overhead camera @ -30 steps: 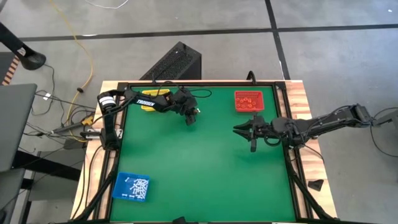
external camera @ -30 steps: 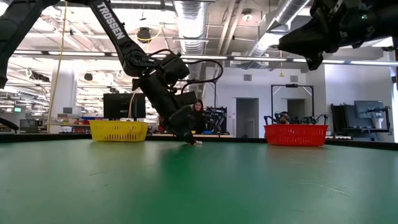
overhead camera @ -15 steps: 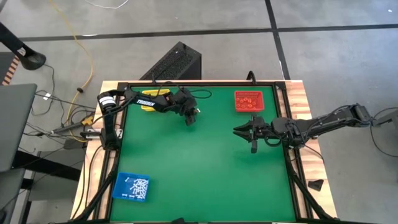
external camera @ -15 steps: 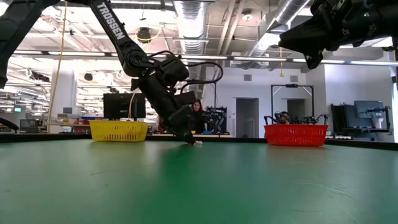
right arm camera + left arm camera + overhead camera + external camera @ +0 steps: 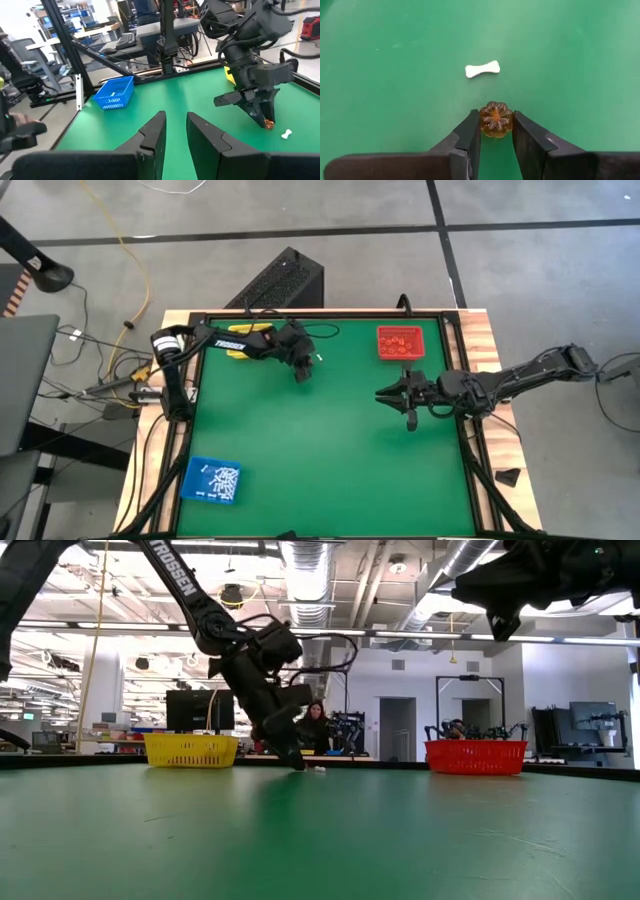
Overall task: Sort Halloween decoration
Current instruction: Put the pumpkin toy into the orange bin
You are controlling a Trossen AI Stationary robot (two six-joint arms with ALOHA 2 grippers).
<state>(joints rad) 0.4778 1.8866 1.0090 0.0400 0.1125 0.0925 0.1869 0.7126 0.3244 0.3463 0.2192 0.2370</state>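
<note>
A small orange pumpkin-shaped trinket [image 5: 495,120] sits between the fingertips of my left gripper [image 5: 303,372], low over the green table toward its far left. A white bone-shaped trinket [image 5: 482,69] lies flat on the cloth just beyond it, free of the fingers. The right wrist view shows the same pumpkin [image 5: 269,124] and bone [image 5: 286,133]. My right gripper [image 5: 382,392] hovers high over the table's right half, pointing level toward the left. It is open, with nothing between its fingers [image 5: 152,131]. My left gripper pinches the pumpkin trinket by its two opposite sides [image 5: 483,121] between its two fingertips. The fingers slant down from the table's left side. The pumpkin's ribbed top faces the wrist camera. Whether it rests on the cloth or hangs just clear, I cannot tell.
A yellow tray [image 5: 240,342] stands at the far left behind my left arm. A red tray [image 5: 399,342] with orange-red pieces is at the far right, and a blue tray [image 5: 213,480] with white pieces at the near left. Bare green cloth lies between them.
My left gripper has shifted slightly away from the white bone while staying low over the table. My right gripper has turned a little in place.
</note>
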